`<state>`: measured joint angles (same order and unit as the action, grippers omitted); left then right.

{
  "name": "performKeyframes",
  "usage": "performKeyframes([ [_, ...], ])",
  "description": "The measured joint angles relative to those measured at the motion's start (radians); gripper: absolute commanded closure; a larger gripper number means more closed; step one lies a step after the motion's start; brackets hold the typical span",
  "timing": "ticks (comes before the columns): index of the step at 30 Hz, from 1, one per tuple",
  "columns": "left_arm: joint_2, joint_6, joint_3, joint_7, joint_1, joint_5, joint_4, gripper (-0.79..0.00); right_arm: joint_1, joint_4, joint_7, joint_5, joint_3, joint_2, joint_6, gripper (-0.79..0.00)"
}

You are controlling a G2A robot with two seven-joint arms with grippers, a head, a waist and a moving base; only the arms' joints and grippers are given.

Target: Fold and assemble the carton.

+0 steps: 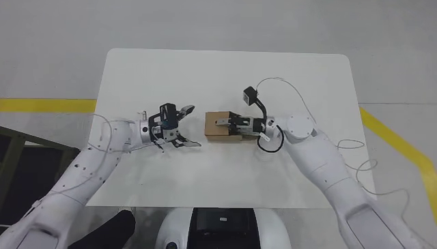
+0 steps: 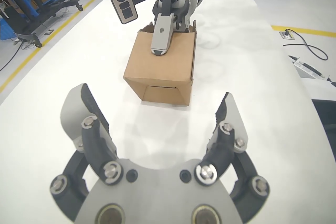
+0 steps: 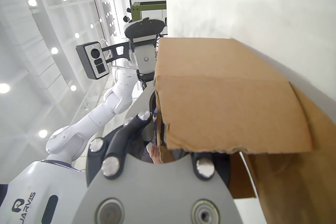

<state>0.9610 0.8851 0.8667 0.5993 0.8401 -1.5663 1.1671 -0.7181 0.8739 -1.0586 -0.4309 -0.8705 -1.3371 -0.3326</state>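
A brown carton [image 1: 220, 126] is held on its side above the middle of the white table [image 1: 136, 78]. My right gripper [image 1: 229, 122] is shut on the carton's upper wall at its open end: one finger [image 2: 160, 36] lies flat on top and the other is hidden inside. In the right wrist view the carton [image 3: 223, 104] covers one finger of that gripper [image 3: 157, 117]. My left gripper [image 1: 193, 126] stands open just short of the other end, touching nothing. In the left wrist view its fingers [image 2: 89, 101] frame the carton [image 2: 168, 62], whose near end shows flaps folded inward.
Bare tabletop [image 2: 249, 51] lies below the carton. The table's edge [image 1: 225, 207] runs close to my body. Beyond the right edge, a floor socket with a cable [image 2: 288, 34] and yellow floor tape [image 1: 382, 129] are in view.
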Motion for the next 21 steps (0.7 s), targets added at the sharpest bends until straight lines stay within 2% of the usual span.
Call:
performKeyframes([
  [1,0.003,-0.005,-0.006,-0.001,-0.004,0.0,-0.005,-0.785,0.0,0.0,0.0,0.004,0.001,-0.001,0.0,-0.246],
  [2,0.007,-0.009,-0.011,-0.001,-0.007,0.0,-0.01,-0.785,0.0,0.0,0.0,0.007,0.002,-0.001,0.0,-0.265],
  [5,0.017,-0.022,-0.028,-0.003,-0.019,0.0,-0.026,-0.785,-0.002,0.007,0.002,0.017,0.003,-0.002,0.004,-0.388],
  [7,0.025,-0.029,-0.038,-0.006,-0.027,0.0,-0.037,-0.785,-0.004,0.015,0.0,0.021,0.0,-0.002,0.005,-0.785],
  [14,0.046,-0.047,-0.068,-0.005,-0.048,-0.005,-0.065,-0.785,-0.032,0.086,-0.001,0.045,-0.034,0.014,0.007,-0.785],
  [21,0.063,-0.035,-0.095,0.029,-0.082,-0.031,-0.098,-0.785,-0.108,0.253,-0.008,0.104,-0.121,0.056,0.056,-0.785],
])
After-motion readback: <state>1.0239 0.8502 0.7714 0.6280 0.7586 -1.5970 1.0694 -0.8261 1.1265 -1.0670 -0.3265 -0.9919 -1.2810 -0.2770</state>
